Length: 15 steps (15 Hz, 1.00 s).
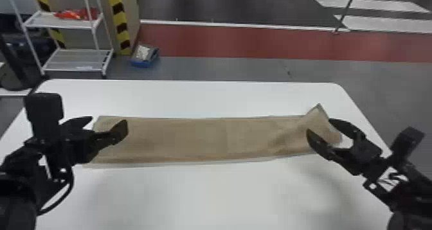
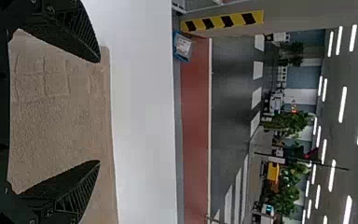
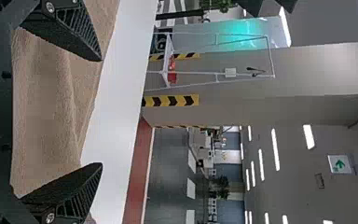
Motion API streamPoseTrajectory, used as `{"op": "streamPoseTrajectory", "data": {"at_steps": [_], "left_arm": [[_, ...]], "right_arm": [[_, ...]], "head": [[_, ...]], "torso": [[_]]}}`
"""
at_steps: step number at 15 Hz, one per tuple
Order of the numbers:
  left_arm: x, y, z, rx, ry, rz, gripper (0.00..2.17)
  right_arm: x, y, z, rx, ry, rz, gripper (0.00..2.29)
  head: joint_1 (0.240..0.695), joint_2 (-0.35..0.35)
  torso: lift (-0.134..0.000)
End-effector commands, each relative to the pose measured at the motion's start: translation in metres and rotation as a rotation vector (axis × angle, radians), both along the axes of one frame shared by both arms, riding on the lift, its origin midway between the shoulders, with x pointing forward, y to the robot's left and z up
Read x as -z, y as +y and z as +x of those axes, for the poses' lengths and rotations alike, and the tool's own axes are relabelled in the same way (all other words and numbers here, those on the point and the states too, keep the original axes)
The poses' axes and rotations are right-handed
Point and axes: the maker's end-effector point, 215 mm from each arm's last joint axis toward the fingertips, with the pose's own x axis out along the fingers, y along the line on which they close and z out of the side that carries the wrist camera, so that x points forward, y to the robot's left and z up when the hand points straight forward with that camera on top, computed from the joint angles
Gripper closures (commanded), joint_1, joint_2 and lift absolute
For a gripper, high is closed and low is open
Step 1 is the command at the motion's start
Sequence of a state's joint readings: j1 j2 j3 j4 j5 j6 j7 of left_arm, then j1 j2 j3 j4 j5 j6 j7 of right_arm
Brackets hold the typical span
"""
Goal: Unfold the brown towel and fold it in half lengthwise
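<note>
Gripper, left: fingers parted, nothing between them, at centre left of the frame over the towel's left end; probably placed there to pin or pinch that end.
Gripper, right: fingers spread, at centre right over the rumpled end; contact with the cloth can't be told. The gap looks wide so cloth could enter it.
Corner: peaked at centre right, beside the right fingers, likely the part needing straightening.
Towel: a long strip across the middle of the frame, mostly flat, skewed at its right end; perhaps already doubled lengthwise, though the layers can't be counted. Its 2 ends lie near the 2 grippers, which would suit an even pull.
Table: under it all, giving the cloth flat support.
</note>
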State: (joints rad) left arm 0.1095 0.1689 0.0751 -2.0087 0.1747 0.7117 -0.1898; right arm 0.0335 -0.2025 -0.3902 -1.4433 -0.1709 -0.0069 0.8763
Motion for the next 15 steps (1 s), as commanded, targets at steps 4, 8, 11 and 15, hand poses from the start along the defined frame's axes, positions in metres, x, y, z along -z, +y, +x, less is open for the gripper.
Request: {"op": "streamPoseTrajectory", "data": {"at_steps": [4,8,11,15], "left_arm": [[-0.052,-0.071,-0.006,0.036,-0.268,-0.033,0.13],[-0.068,-0.089,-0.021,0.036,-0.385,-0.027,0.13],[-0.055,-0.101,-0.025,0.058,-0.363,-0.023,0.13],[-0.044,-0.123,-0.032,0.103,-0.346,-0.008,0.13]], "right_arm": [[0.005,0.103,-0.014,-0.022,0.109,0.035,0.09],[0.017,0.114,-0.006,0.074,0.133,0.016,0.11],[0.019,0.051,0.028,0.212,0.136,0.017,0.12],[0.019,-0.074,0.067,0.380,0.167,-0.091,0.15]], "head": [[0.695,-0.089],[0.695,-0.066],[0.695,-0.085],[0.695,-0.189]], "torso": [[-0.125],[-0.125],[-0.125],[-0.125]]}}
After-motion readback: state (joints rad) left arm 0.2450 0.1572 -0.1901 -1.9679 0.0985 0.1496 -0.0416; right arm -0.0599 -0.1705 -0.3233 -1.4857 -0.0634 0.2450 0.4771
